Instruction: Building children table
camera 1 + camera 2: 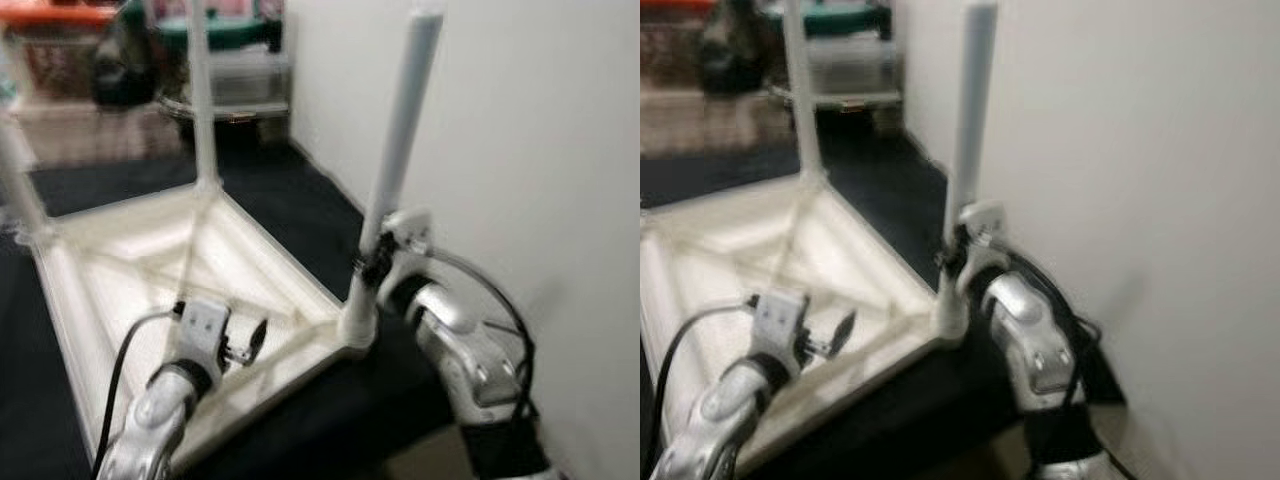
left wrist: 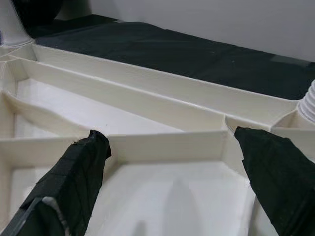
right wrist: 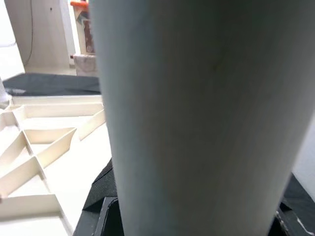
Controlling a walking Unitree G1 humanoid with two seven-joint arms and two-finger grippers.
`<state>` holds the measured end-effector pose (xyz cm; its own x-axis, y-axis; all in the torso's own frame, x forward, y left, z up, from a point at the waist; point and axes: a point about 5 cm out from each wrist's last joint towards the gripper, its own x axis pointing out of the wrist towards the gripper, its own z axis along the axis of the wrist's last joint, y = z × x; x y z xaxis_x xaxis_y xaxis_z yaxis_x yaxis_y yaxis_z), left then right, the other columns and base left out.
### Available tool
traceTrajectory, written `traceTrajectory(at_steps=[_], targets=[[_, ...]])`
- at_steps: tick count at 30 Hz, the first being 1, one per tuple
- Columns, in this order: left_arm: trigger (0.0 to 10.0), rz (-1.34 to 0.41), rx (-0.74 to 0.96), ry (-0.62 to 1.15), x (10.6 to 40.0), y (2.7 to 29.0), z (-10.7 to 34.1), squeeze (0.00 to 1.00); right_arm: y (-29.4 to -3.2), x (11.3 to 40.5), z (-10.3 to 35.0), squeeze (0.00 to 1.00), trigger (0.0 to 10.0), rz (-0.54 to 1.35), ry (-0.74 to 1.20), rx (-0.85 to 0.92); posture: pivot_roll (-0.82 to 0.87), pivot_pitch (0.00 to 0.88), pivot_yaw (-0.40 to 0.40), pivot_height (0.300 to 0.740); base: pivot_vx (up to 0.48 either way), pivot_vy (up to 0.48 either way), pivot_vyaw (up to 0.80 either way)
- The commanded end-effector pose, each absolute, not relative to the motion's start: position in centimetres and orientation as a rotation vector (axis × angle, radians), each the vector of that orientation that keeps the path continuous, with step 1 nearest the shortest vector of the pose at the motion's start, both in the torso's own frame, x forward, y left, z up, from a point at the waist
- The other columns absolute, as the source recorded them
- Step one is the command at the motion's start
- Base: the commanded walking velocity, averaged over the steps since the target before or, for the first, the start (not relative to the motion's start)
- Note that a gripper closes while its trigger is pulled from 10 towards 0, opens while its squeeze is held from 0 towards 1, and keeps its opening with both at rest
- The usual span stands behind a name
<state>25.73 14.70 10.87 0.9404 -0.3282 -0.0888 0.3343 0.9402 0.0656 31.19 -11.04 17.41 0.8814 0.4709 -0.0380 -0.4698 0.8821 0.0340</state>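
Nearest you, at the bottom left of the head view, the left gripper hovered over the underside of the table top, its fingers spread wide with nothing between them, poised above the inner ribs. The table top lay upside down on the dark mat, filling the left and middle of the frame.

At the bottom right, the right gripper was at the near right corner, around the lower part of the white leg that stood upright in its socket. The wrist view was so close to the leg that the fingers looked pressed against it, though the head view was blurred there.

To do this step well, I'd judge you needed to keep the leg square to the table top while seating it, and let the left gripper press down on a rib to stop the table top sliding or turning on the mat.

Room was tight on the right: the white wall stood just beside that corner and the right arm, leaving little space to swing the elbow outward. The near edge of the table top sat near the mat's border. Further up the frame, two other legs already stood upright, and beyond them shelves with bins closed off the upper left.
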Motion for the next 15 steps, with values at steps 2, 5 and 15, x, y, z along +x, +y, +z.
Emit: traceTrajectory(at_steps=[2,5,15], targets=[[10.0,-0.343,0.094,0.09,25.8,14.6,10.7,0.0,-11.0,29.7,10.8,0.0,10.0,0.508,0.372,0.064,0.01,0.0,-0.06,0.74,0.0,0.0,0.0],[10.0,-0.344,0.093,0.09,25.8,14.5,10.7,0.0,-10.8,29.5,11.2,0.0,10.0,0.54,0.35,0.072,0.01,0.0,-0.06,0.74,0.0,0.0,0.0],[10.0,-0.341,0.093,0.087,25.8,14.5,10.6,0.0,-9.3,27.6,13.6,0.0,10.0,0.878,0.205,0.089,0.01,0.0,-0.065,0.74,0.0,0.0,0.0]])
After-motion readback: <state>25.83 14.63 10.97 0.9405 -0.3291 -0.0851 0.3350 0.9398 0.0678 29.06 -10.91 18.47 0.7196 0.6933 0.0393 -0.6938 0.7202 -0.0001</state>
